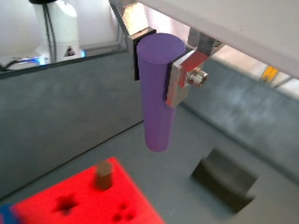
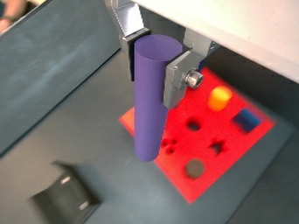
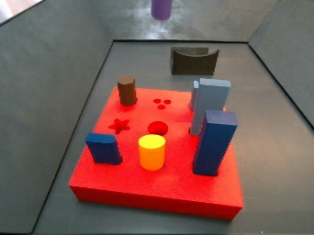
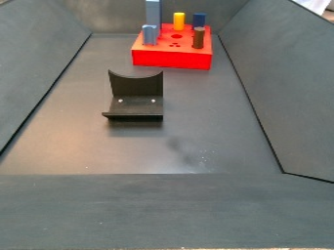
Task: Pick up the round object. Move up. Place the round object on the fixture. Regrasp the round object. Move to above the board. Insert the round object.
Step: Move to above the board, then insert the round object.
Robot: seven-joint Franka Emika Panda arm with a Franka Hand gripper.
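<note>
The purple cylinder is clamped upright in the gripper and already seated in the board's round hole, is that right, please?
Not quite. The purple cylinder is clamped upright in the gripper, but it hangs well above the floor, unseated. A side view shows the round hole of the board empty.

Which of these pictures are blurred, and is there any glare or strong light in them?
Both wrist views are soft: the red board and the black fixture below the gripper lack crisp edges. A wrist view has overexposed white behind. In a side view the board is sharp; in a side view the fixture is evenly lit.
</note>
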